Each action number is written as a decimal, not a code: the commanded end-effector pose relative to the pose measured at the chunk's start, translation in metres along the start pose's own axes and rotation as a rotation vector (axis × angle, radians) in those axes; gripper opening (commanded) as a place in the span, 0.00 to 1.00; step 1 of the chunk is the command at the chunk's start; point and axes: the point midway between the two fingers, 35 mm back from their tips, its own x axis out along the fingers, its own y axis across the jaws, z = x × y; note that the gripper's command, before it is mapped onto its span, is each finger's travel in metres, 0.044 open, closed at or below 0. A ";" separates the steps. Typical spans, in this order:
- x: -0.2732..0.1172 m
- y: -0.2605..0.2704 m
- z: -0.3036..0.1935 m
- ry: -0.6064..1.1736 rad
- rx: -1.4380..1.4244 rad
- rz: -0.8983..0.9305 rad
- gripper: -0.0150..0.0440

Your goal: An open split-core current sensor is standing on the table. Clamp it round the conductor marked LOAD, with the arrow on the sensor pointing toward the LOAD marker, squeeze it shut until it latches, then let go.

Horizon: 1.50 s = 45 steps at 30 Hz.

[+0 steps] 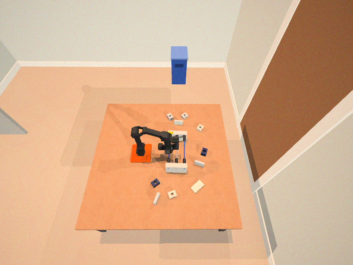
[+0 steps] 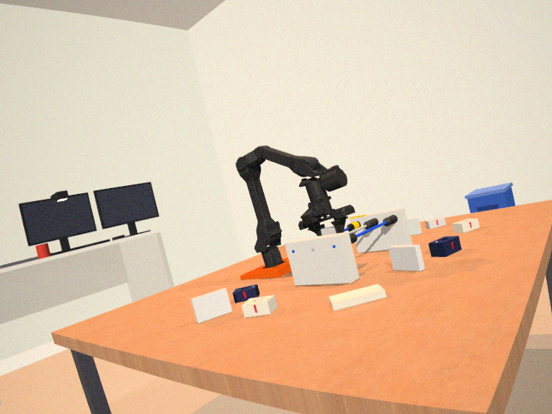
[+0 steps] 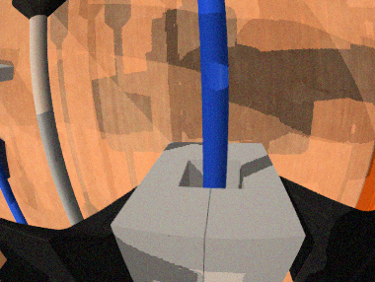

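Note:
The grey split-core current sensor (image 3: 163,217) (image 2: 327,231) hangs round a blue conductor (image 3: 214,123) (image 1: 168,156), the one nearest the arm's base. Its two halves meet at a thin seam, and the conductor enters its square window. No arrow shows on its visible faces. My gripper (image 3: 211,181) (image 2: 329,227) is shut on the sensor, one dark finger against each side. A yellow marker (image 1: 170,132) (image 2: 358,216) sits on the rear block at this conductor's end; its text is not readable. Whether the latch has caught cannot be told.
The conductors run between a front block (image 1: 176,167) (image 2: 322,263) and a rear block (image 1: 182,133) (image 2: 387,231). A grey conductor (image 3: 40,74) and another blue conductor (image 1: 184,149) run alongside. Dark blue sensors (image 1: 204,151) (image 1: 155,182), pale sensors (image 1: 172,194) (image 1: 199,127) and several pale blocks lie around.

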 end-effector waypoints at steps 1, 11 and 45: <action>0.000 0.000 0.000 0.000 0.000 -0.002 0.71; 0.000 0.000 0.000 0.000 0.000 -0.002 0.71; -0.108 0.014 -0.003 0.005 0.004 -0.102 1.00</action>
